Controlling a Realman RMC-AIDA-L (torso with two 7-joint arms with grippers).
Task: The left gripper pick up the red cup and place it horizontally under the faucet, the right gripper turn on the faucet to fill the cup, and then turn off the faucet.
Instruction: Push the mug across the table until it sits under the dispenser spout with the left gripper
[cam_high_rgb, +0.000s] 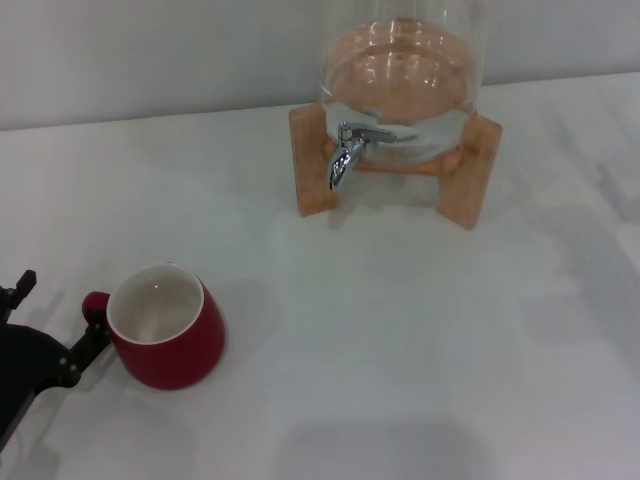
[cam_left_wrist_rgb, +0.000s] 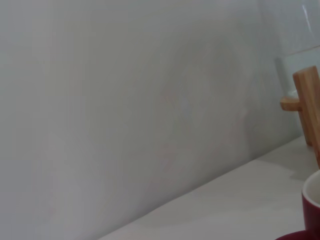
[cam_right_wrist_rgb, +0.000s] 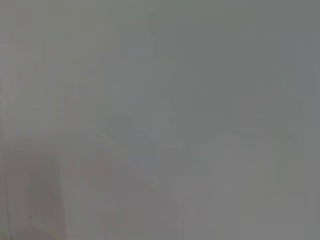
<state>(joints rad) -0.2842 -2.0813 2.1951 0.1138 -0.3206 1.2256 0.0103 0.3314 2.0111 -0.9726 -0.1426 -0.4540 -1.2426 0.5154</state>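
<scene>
A red cup (cam_high_rgb: 166, 336) stands upright on the white tabletop (cam_high_rgb: 400, 340), near the front left, its white inside showing. The left pincer (cam_high_rgb: 55, 325), mostly cut off at the frame edge, is spread wide, one black finger (cam_high_rgb: 88, 345) touching the cup's small handle. Well apart at the back, the chrome faucet (cam_high_rgb: 347, 152) juts from a glass jar (cam_high_rgb: 400, 70) on a wooden stand (cam_high_rgb: 470, 170). The right pincer is out of view; its wrist view shows only grey blur.
</scene>
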